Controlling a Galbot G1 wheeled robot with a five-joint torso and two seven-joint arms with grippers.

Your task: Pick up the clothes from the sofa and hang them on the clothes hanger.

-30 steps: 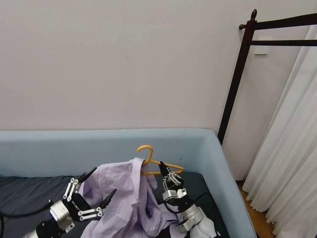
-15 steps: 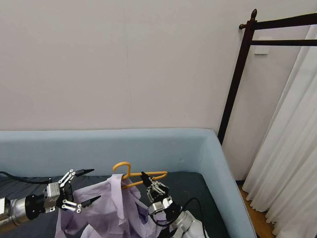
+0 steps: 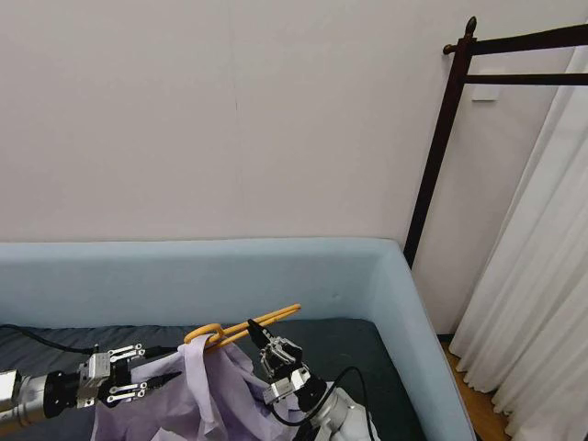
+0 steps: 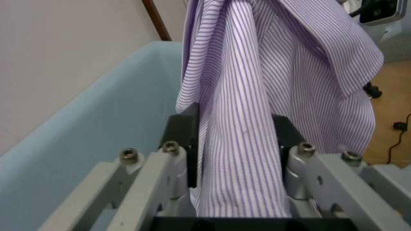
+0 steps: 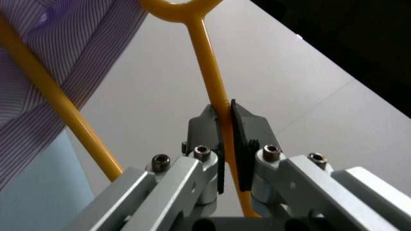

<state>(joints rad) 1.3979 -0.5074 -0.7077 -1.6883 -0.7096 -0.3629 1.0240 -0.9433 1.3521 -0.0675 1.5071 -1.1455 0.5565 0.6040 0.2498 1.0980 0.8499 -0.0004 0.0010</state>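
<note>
Left end effector (image 4: 234, 144) closes on striped shirt (image 4: 282, 62); right (image 5: 226, 139) clamps hanger (image 5: 209, 72).

The right gripper (image 5: 224, 120) is clamped on one thin bar of the yellow hanger (image 5: 209, 62). The striped purple shirt (image 5: 70, 43) lies against the other bar.

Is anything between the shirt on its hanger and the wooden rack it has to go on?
The sofa's side wall rises between the rack and the shirt, held low: right gripper on the yellow hanger, left gripper closing on its fabric. Above that wall nothing visible blocks the rail.
</note>
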